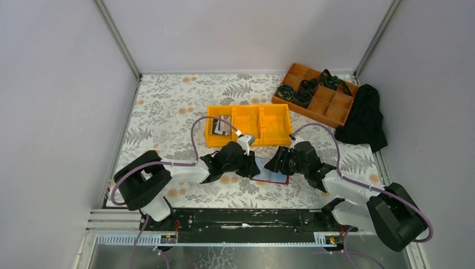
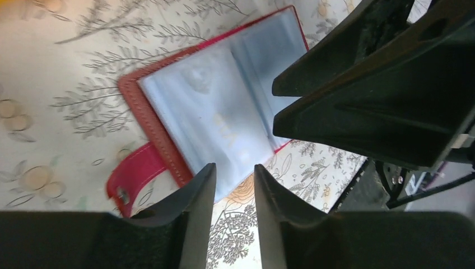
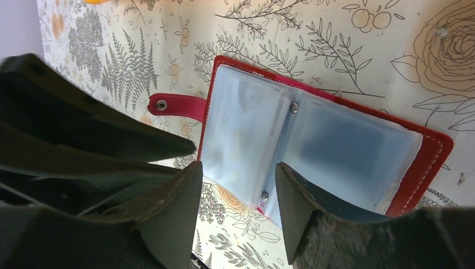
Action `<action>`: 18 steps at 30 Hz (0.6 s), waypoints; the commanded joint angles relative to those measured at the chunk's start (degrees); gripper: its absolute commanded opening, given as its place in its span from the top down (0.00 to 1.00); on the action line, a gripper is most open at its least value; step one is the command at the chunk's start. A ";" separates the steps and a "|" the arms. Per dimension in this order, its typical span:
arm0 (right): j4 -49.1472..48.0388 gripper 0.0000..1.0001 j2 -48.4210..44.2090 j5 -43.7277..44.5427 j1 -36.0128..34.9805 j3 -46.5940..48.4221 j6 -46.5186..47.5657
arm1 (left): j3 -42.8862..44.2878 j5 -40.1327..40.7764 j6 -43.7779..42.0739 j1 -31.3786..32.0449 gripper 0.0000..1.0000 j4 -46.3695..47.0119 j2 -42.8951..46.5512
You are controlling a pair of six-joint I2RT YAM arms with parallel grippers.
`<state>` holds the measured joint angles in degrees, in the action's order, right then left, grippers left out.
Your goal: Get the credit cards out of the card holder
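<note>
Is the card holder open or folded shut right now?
Open. The card holder lies spread flat on the table, clear sleeves showing either side of the riveted spine, snap strap undone.

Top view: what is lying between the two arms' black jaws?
The open red card holder, lying flat with its inside facing up; the top view shows it.

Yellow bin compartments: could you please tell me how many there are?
3, side by side in the yellow bin: the left compartment holds a few cards, while the middle compartment and the right compartment look empty. None appears hidden.
</note>
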<state>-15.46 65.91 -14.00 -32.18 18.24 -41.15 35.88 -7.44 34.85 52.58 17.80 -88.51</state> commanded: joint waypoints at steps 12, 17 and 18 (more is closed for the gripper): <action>-0.06 0.42 -3.08 2.25 0.17 -1.10 0.98 | 1.32 -2.74 2.86 -0.81 0.56 5.93 -4.67; -0.28 0.42 -3.12 2.47 0.19 -1.27 0.99 | 1.00 -0.84 1.92 -0.79 0.51 3.85 -2.24; -0.46 0.42 -2.96 2.60 0.19 -1.32 0.90 | 1.30 -0.37 1.55 -0.81 0.51 2.95 -2.20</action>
<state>-14.61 62.83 -12.64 -32.18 17.02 -40.91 36.18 -10.81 37.76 52.07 21.58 -93.08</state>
